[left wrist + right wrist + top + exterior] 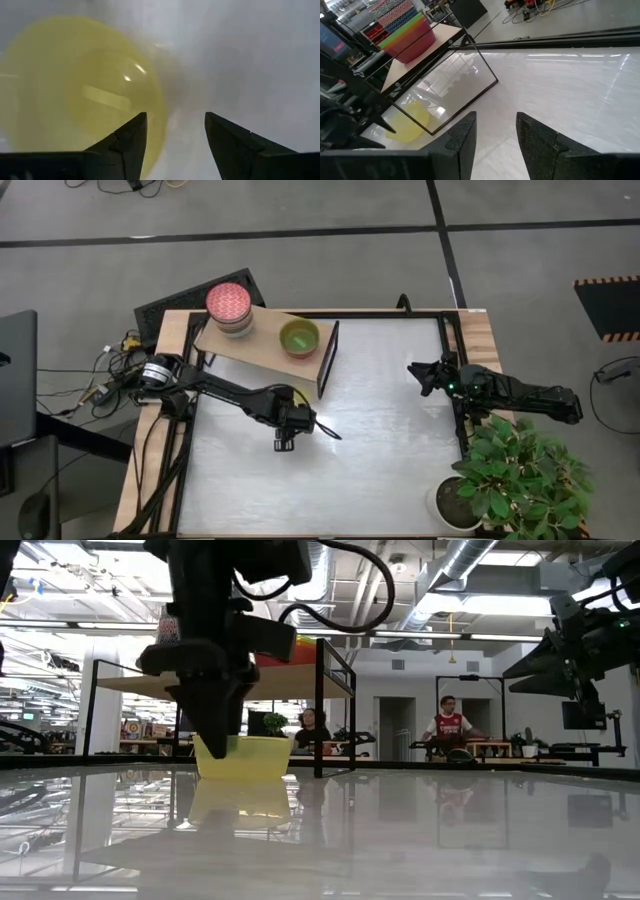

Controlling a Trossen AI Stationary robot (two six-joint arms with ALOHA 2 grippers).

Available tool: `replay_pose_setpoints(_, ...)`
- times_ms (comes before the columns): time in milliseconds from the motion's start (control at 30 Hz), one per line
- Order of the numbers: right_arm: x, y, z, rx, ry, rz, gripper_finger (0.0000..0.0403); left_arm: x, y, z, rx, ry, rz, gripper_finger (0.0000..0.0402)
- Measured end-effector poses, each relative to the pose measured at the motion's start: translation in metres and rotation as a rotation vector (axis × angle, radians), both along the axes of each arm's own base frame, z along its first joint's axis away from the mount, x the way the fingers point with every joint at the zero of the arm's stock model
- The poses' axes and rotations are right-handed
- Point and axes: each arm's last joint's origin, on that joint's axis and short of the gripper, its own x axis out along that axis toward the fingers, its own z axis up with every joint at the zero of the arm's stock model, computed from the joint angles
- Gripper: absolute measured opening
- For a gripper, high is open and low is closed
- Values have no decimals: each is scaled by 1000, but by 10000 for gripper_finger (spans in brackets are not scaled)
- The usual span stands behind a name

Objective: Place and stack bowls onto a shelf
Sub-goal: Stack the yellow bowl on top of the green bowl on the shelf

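A plain yellow bowl [243, 757] rests by its base on the silvery table beside the shelf's dark end panel [328, 360]. My left gripper [175, 130] is open and points down over the bowl's [75, 85] rim, one finger above the inside and the other outside. In the high view the left gripper [290, 425] hides most of the bowl. The wooden shelf [260, 345] carries a stack topped by a pink-red patterned bowl [228, 305] and another with a green bowl [299, 337] uppermost. My right gripper [425, 373] waits open at the table's right edge.
A potted plant [505, 475] stands at the table's near right corner, beside the right arm. The shelf's dark frame [470, 65] stands close to the yellow bowl [410, 120]. Bare silvery tabletop [380, 450] spreads between the arms. People sit in the room beyond [450, 720].
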Motion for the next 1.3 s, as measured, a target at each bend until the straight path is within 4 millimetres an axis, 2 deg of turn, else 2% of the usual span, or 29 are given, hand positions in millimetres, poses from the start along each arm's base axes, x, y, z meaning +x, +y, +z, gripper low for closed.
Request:
replay_pose_setpoints(133,0,0,0,0,0,0,164,0,0,0,-20,5,1,154)
replay_pose_setpoints(400,0,0,0,0,-1,-1,164,3,-1,6,-17,-6,-19,12)
replay_pose_setpoints(567,0,0,0,1,-1,-1,164,2,-2,6,-55,-2,-1,2)
replay_pose_setpoints(733,0,0,0,1,-1,-1,164,-2,-9,23,-121,-18,54,0)
replay_pose_setpoints(833,0,0,0,1,-1,-1,164,-4,-14,49,-140,-45,87,0)
replay_pose_setpoints(967,0,0,0,0,-1,-1,164,-4,-20,98,-179,-122,123,0)
replay_pose_setpoints(1167,0,0,0,-2,0,-2,164,-2,-23,189,-279,-324,53,0)
replay_pose_setpoints(1300,0,0,0,-7,4,-2,164,-4,-16,238,-131,-525,37,0)
